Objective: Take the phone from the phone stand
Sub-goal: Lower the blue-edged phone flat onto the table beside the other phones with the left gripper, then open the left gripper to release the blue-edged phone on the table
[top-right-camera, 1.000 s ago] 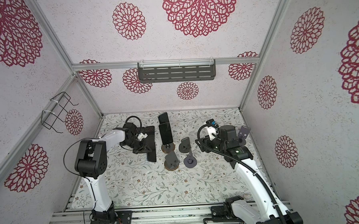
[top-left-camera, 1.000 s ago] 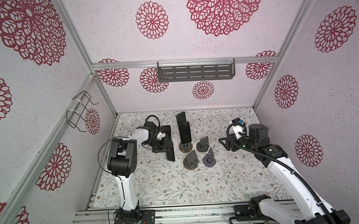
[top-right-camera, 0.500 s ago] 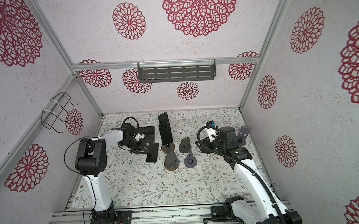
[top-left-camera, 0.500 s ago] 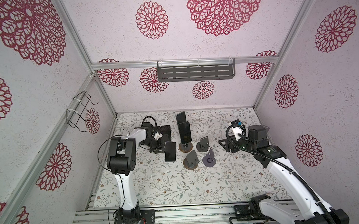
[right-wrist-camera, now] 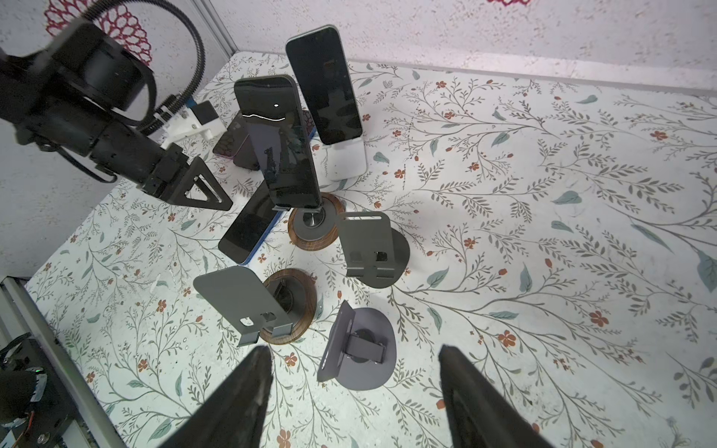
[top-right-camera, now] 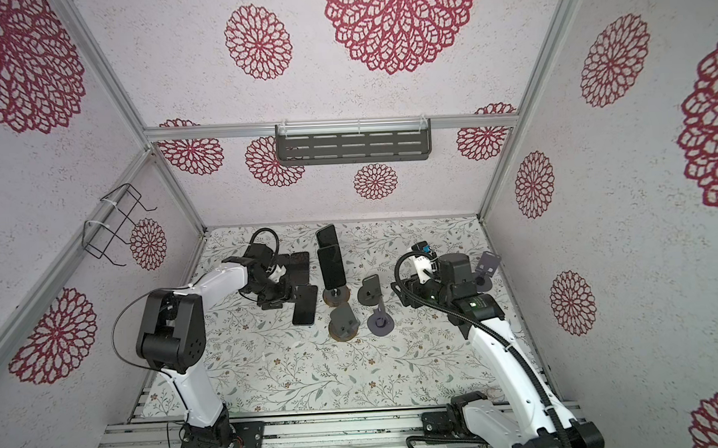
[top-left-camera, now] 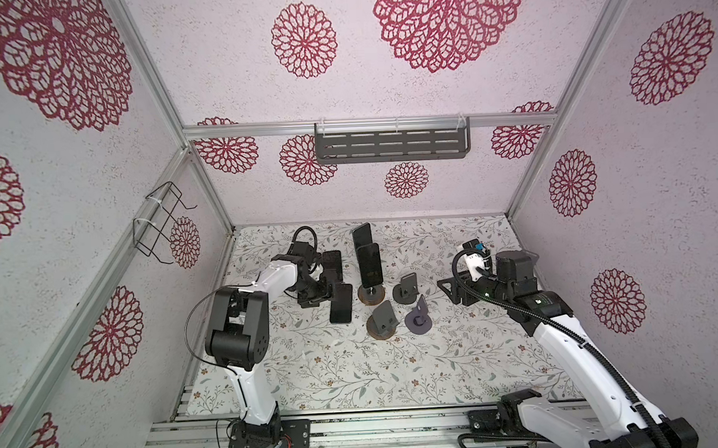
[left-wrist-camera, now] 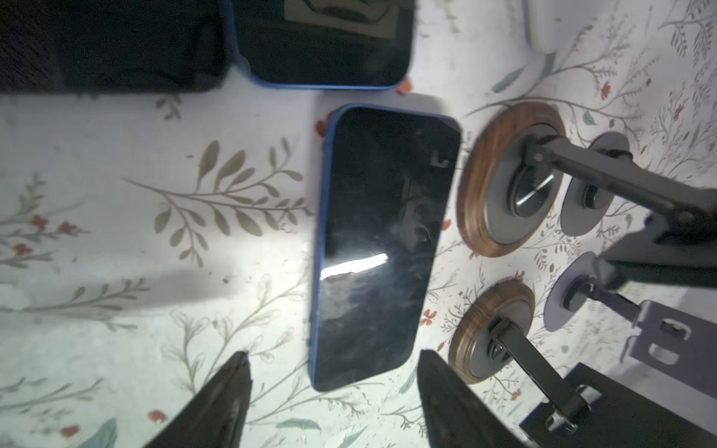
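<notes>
A dark phone with a blue edge lies flat on the floral table, next to a wooden-based phone stand in both top views. My left gripper hovers open just past the phone's end, both fingers clear of it. A second phone stands upright on that wooden-based stand. A third phone leans on a white stand behind. My right gripper is open and holds nothing, above a purple-grey stand.
Two more empty stands sit mid-table: one on a wooden base and a dark grey one. More phones lie flat under the left arm. A grey shelf hangs on the back wall and a wire rack on the left wall.
My left gripper has gone from shut to open and let go of the blue-edged phone, which now lies flat on the table. The right arm has barely moved.
</notes>
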Controlling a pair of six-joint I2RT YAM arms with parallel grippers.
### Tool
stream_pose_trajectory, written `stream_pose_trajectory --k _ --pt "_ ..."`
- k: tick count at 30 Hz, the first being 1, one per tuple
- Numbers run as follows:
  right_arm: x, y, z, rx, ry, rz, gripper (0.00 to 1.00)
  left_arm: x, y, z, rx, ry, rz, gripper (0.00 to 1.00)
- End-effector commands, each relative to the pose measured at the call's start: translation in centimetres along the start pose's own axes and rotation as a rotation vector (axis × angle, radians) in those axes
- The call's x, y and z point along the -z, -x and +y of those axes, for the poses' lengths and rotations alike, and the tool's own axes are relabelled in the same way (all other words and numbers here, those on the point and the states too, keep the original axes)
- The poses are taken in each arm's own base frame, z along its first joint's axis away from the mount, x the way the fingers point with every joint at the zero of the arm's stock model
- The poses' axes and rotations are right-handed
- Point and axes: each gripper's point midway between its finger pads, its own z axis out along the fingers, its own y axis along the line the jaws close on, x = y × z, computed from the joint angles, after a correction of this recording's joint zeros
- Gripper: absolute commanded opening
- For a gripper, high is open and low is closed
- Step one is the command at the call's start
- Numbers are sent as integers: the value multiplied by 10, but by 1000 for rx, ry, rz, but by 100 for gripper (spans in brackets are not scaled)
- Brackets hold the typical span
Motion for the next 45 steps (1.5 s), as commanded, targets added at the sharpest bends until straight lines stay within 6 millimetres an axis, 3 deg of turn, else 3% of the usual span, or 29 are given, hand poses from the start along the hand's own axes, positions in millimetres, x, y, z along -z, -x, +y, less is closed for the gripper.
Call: stream_pose_trajectory --k 1,5,11,23,37,45 --pt "2 7 -4 1 -22 -28 71 -1 2 -3 13 157 -110 87" --pt "3 6 -5 -2 -30 -24 71 -7 -4 -13 2 218 -153 91" --pt "5 7 -5 -2 -37 -30 71 -17 -10 -11 -37 311 -154 93" --pt "3 8 -7 -5 -44 -35 72 -49 -21 -21 -69 297 -126 93" --pt "1 11 -9 -2 -50 -40 72 -50 -29 2 -6 405 -119 64" --pt "-1 11 -8 -5 -44 -38 72 -40 -28 14 37 415 -130 62"
